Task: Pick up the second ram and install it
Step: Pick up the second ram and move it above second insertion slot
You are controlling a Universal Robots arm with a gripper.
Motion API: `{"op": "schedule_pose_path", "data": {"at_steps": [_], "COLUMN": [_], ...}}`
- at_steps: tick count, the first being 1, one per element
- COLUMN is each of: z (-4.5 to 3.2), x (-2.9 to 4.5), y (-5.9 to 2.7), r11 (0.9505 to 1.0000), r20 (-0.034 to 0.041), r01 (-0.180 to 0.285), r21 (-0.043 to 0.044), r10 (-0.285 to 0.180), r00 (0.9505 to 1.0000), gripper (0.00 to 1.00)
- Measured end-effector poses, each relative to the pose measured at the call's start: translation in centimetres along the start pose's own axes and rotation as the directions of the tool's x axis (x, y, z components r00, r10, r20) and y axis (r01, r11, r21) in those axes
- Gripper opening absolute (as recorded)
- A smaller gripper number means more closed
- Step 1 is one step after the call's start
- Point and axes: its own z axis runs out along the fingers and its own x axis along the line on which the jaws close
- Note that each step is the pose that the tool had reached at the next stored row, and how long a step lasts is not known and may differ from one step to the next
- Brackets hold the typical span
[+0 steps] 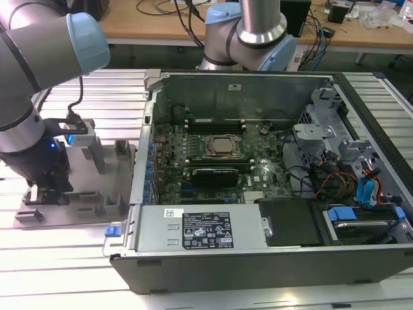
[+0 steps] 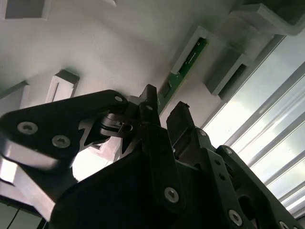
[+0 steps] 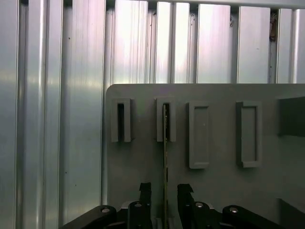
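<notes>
1. Green, edge-on stick = the second ram (image 3: 165,143). It stands on its long edge in a slot of the grey holder (image 3: 133,157), which sits on the ribbed aluminium desk (image 3: 57,119).
2. Claw (image 3: 165,187): released. In the first wrist view its fingers (image 3: 145,200) sit one each side of the ram w/ a visible gap on both sides. It's straddling the ram, no contact that I can make out.
3. Key relation for you: the ram's long axis runs straight out from the claw's gap toward the far slot block. Finger faces lie parallel to the board's flat sides, so closing would act across its thin dimension. Looks centred btw the tips.
4. Second wrist view agrees: the second ram (image 2: 186,62) runs away from the claw (image 2: 164,100) along the holder (image 2: 95,38), near end btw the tips.
5. Exterior view: claw (image 1: 48,192) is down at the holder (image 1: 97,200), on the exterior view's left of the open PC case (image 1: 258,271) and well apart from the motherboard (image 1: 264,181).
6. My read: pick stage, grasp not yet made, install not begun.
</notes>
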Motion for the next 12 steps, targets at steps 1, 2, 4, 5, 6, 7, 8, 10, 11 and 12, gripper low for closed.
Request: {"op": "schedule_pose_path", "data": {"at_steps": [1, 2, 4, 5, 6, 7, 8, 10, 11, 12], "z": [0.02, 0.08, 0.18, 0.20, 0.20, 0.22, 0.22, 0.23, 0.23, 0.24], "x": [-0.01, -0.02, -0.02, -0.01, -0.01, -0.01, -0.01, -0.01, -0.01, -0.01], "y": [0.23, 0.47, 0.48, 0.48, 0.48, 0.48, 0.48, 0.48, 0.48, 0.48], "r11": [1.0000, 1.0000, 1.0000, 1.0000, 1.0000, 1.0000, 1.0000, 1.0000, 1.0000, 1.0000], "r20": [-0.0001, 0.0002, 0.0025, 0.0026, 0.0026, 0.0027, 0.0027, 0.0027, 0.0026, 0.0026], "r01": [0.000, 0.000, 0.000, 0.000, 0.000, 0.000, 0.000, 0.000, 0.000, 0.000], "r21": [0.0000, 0.0000, 0.0002, 0.0000, -0.0001, 0.0001, 0.0001, 0.0001, 0.0000, 0.0001], "r10": [0.000, 0.000, 0.000, 0.000, 0.000, 0.000, 0.000, 0.000, 0.000, 0.000], "r00": [1.0000, 1.0000, 1.0000, 1.0000, 1.0000, 1.0000, 1.0000, 1.0000, 1.0000, 1.0000], "gripper": [0.34, 0.34, 0.34, 0.34, 0.34, 0.34, 0.34, 0.19, 0.13, 0.11]}}
